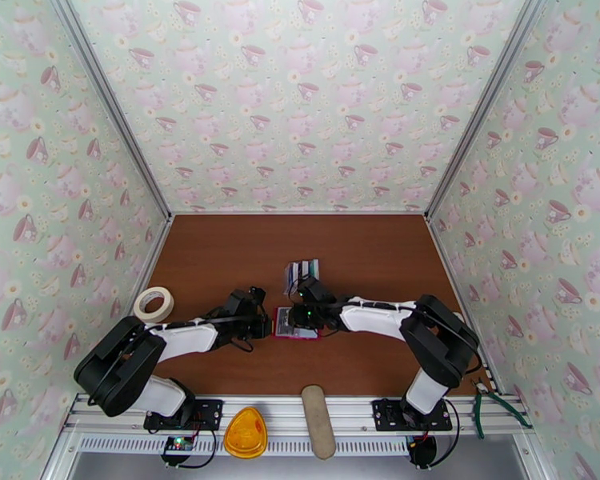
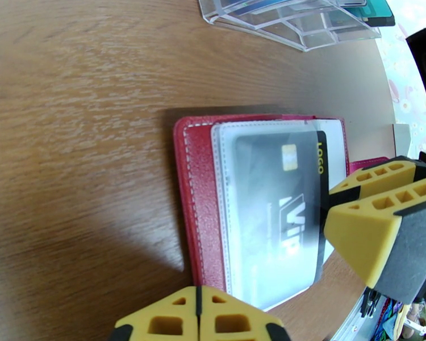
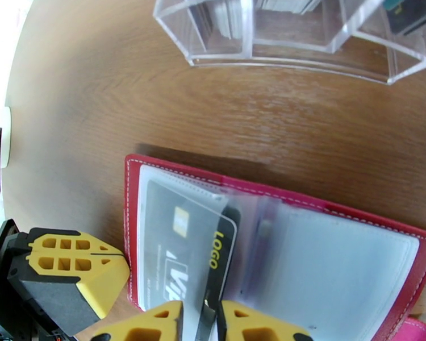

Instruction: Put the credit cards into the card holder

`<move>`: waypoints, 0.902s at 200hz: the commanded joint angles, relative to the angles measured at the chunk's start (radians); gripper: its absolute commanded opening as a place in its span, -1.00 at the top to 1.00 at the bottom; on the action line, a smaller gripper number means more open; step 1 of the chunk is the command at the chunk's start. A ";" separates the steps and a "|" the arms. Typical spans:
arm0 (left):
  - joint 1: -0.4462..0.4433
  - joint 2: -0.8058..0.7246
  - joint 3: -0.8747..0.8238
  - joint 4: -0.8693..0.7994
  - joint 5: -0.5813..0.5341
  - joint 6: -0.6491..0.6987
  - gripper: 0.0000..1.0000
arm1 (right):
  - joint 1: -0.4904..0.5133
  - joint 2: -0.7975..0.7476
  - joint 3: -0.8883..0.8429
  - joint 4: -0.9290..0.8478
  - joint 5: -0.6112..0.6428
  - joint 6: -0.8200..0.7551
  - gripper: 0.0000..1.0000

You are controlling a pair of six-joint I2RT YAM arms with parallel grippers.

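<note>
Yellow right fingers (image 3: 150, 325) pinch the black credit card (image 3: 179, 251), which sits partly inside a clear pocket (image 3: 156, 188) of the open red card holder (image 3: 132, 234) on the tabletop (image 3: 270, 126). Left fingers (image 3: 71, 262) are shut tight, just beside the holder. Next, it seems, the card needs a gentle push deeper in.

Lab test booth: teacup-wallpapered walls (image 1: 300, 98), aluminium frame (image 1: 108, 106)

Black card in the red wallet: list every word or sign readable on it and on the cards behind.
"LOGO": yellow letters along one edge of the black card.
"VIP": large pale letters on its face.
Fine print beside it: too blurred.
Cards in the clear stand: nothing readable.
</note>
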 commanded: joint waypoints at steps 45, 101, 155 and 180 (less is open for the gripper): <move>-0.002 0.023 -0.032 -0.061 0.009 0.000 0.86 | 0.025 0.035 0.046 0.023 -0.013 0.001 0.53; 0.012 0.018 -0.019 -0.070 0.003 0.002 0.77 | 0.027 0.025 0.049 -0.010 0.019 -0.007 0.42; 0.026 -0.028 0.021 -0.134 -0.011 0.013 0.64 | 0.002 -0.069 0.028 -0.095 0.084 -0.046 0.12; 0.028 -0.066 0.047 -0.185 -0.020 0.023 0.56 | -0.015 -0.097 0.013 -0.107 0.095 -0.067 0.14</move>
